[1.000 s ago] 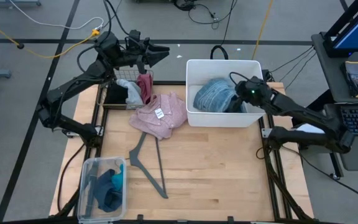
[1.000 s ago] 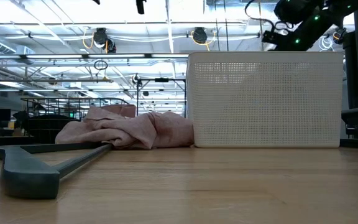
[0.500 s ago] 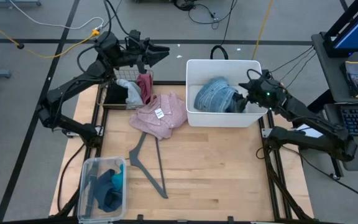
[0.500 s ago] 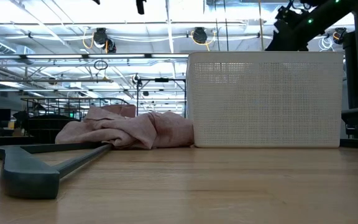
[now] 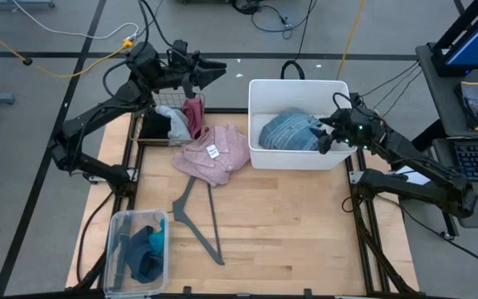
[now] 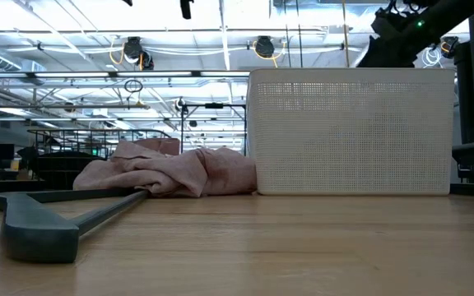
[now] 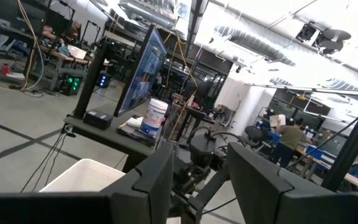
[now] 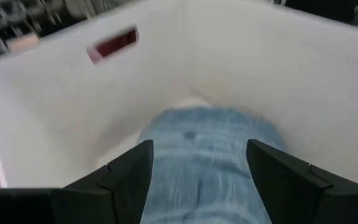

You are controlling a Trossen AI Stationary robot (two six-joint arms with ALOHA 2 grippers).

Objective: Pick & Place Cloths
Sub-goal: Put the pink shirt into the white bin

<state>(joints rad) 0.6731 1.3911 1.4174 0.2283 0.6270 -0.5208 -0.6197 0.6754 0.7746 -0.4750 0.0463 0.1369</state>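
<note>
Your right gripper (image 5: 325, 133), fingers apart and empty over the white bin (image 5: 256, 124), could snag the blue striped cloth (image 5: 287, 131) and drag it out if you dip while retreating.

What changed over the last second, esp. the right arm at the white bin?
The right pincer pulled back from over the blue striped cloth toward the right rim of the white plastic bin; its fingers stand open and empty, the cloth lying in the bin. Unchanged: left pincer raised over the black wire basket, pink shirt with white tag, grey triangular hanger, clear tub.
</note>
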